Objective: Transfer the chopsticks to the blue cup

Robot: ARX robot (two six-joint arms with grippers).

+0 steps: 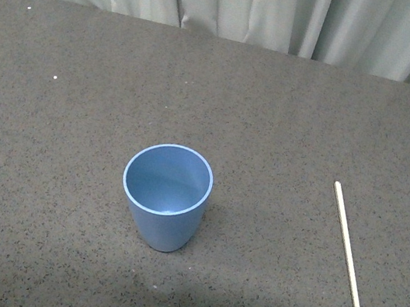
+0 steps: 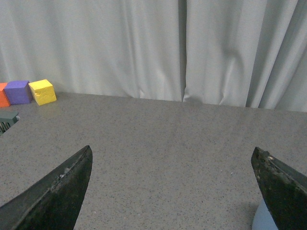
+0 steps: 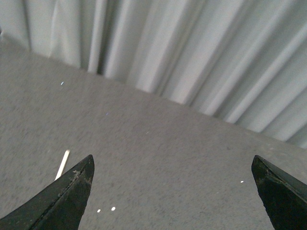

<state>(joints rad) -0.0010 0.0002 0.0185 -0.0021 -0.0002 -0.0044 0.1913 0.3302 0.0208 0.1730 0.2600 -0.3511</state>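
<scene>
The cup (image 1: 165, 194) stands upright at centre frame, mouth open to receive. The chopstick (image 1: 350, 272) lies flat at lower right, well apart from it and not yet grasped. Left gripper (image 2: 171, 155) and right gripper (image 3: 172, 163): jaws wide, empty. The right one is probably better placed for the pickup, since the stick's tip shows at lower left of its view. The counter (image 1: 44, 174) is dark grey and speckled. A pale pleated curtain (image 1: 253, 4) closes the back. Coloured blocks (image 2: 42, 92) sit far left.

Grey speckled table (image 1: 67, 178), pale curtains (image 1: 246, 3)
</scene>
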